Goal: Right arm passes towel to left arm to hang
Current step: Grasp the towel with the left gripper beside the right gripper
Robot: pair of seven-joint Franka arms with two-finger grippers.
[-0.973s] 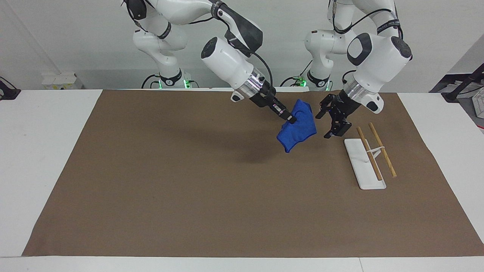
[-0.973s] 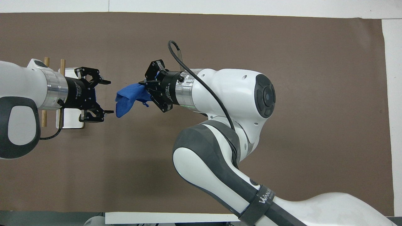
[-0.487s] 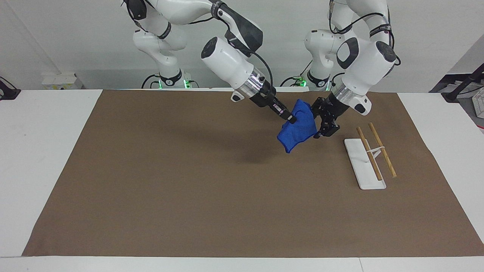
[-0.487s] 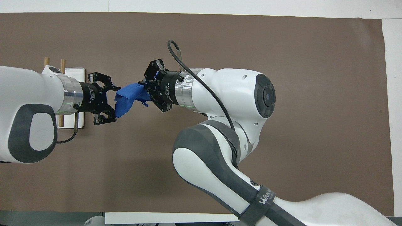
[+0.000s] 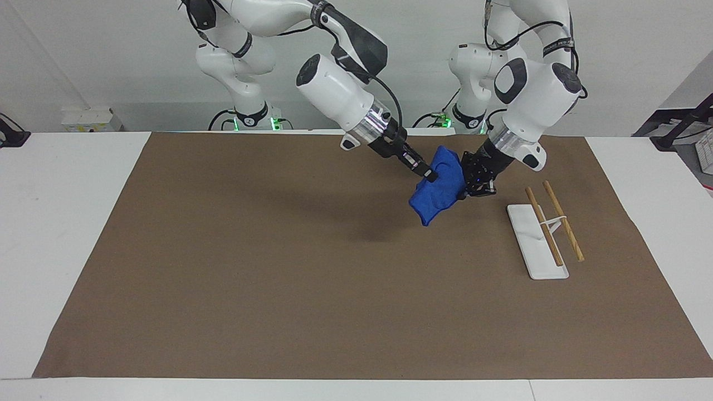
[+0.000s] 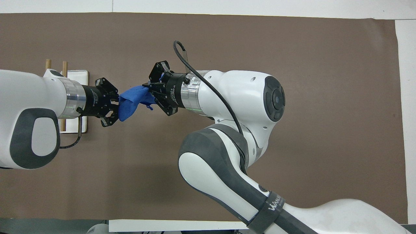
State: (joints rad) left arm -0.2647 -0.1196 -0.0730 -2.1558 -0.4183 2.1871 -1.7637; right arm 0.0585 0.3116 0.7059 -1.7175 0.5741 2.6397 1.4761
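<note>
The small bright blue terry towel [image 5: 439, 186] hangs in the air above the brown paper mat [image 5: 278, 267], near the white wooden-barred rack [image 5: 543, 234]. The right tool [image 5: 429, 176] and left tool [image 5: 465, 184] both pinch it from either end.

Towel's [image 5: 440, 186] loop tag indiscernible

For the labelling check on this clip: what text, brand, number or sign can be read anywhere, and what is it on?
"WAN...", cut off by the edge: on the black strap around the right arm's forearm.
White lettering on the left gripper body: too small to read.
White lettering on the right gripper body: too small to read.
Black strap on the left arm: unreadable.
</note>
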